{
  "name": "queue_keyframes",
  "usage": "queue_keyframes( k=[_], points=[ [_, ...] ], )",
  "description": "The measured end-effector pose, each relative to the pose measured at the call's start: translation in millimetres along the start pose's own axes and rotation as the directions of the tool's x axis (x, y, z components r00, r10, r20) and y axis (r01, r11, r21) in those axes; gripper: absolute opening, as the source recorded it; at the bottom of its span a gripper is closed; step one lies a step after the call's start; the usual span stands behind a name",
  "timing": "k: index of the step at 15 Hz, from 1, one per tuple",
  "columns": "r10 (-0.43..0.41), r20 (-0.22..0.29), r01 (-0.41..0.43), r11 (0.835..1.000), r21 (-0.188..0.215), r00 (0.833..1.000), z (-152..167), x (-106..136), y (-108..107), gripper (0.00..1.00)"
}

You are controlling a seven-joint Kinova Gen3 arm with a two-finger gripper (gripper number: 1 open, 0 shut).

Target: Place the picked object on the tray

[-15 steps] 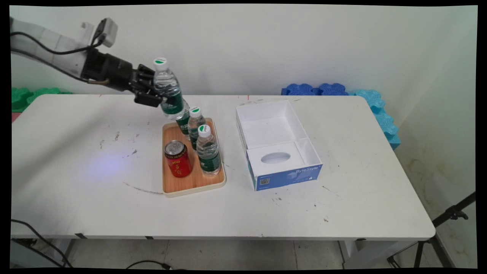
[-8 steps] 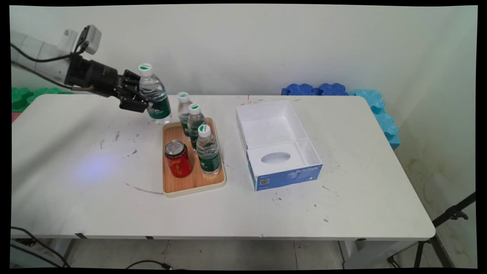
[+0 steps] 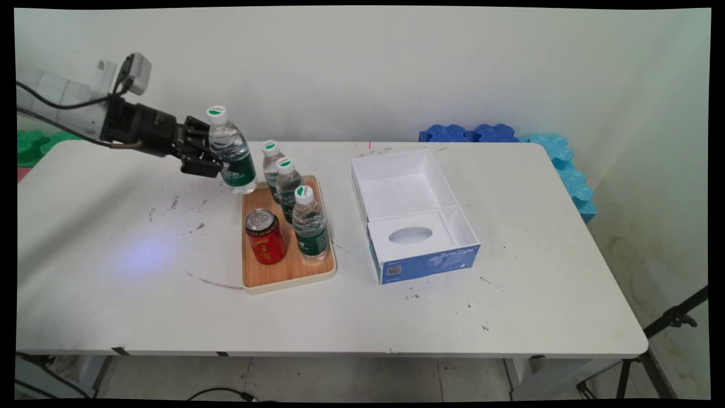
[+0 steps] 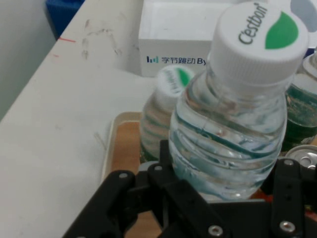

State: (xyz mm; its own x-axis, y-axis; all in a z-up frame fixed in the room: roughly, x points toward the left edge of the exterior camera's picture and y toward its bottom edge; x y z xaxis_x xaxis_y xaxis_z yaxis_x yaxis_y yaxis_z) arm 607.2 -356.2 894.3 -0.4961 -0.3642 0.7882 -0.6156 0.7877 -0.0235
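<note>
My gripper (image 3: 222, 162) is shut on a clear water bottle (image 3: 230, 152) with a green label and a white cap, gripped at mid-body and leaning a little. The bottle's base is level with the far left corner of a wooden tray (image 3: 283, 282); I cannot tell whether it touches. On the tray stand three more water bottles (image 3: 308, 224) in a row and a red can (image 3: 264, 237) at the front left. In the hand view the held bottle (image 4: 228, 134) fills the middle above my gripper (image 4: 223, 191), with another bottle (image 4: 161, 111) and the tray's rim (image 4: 110, 148) behind it.
An open white box with blue sides (image 3: 413, 215) sits right of the tray, and the hand view shows it as the box (image 4: 168, 44) beyond the bottles. Blue foam blocks (image 3: 510, 136) lie at the table's far right, green ones (image 3: 34, 144) at the far left.
The gripper carried the bottle left from above the tray's back end, then lowered it toward the tray's far left corner. The bottle at the back of the tray is now uncovered.
</note>
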Motion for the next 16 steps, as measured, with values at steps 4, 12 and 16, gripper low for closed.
queue_keyframes(
  k=[4,12,16],
  points=[
    [-0.035,0.004,0.035,0.999,0.010,0.999,20.7,-14.2,3.5,0.00],
    [-0.079,0.020,0.079,0.997,0.008,0.997,55.7,-39.1,12.9,0.00],
    [-0.090,0.027,0.090,0.996,0.009,0.996,71.5,-48.4,16.0,0.00]
  ],
)
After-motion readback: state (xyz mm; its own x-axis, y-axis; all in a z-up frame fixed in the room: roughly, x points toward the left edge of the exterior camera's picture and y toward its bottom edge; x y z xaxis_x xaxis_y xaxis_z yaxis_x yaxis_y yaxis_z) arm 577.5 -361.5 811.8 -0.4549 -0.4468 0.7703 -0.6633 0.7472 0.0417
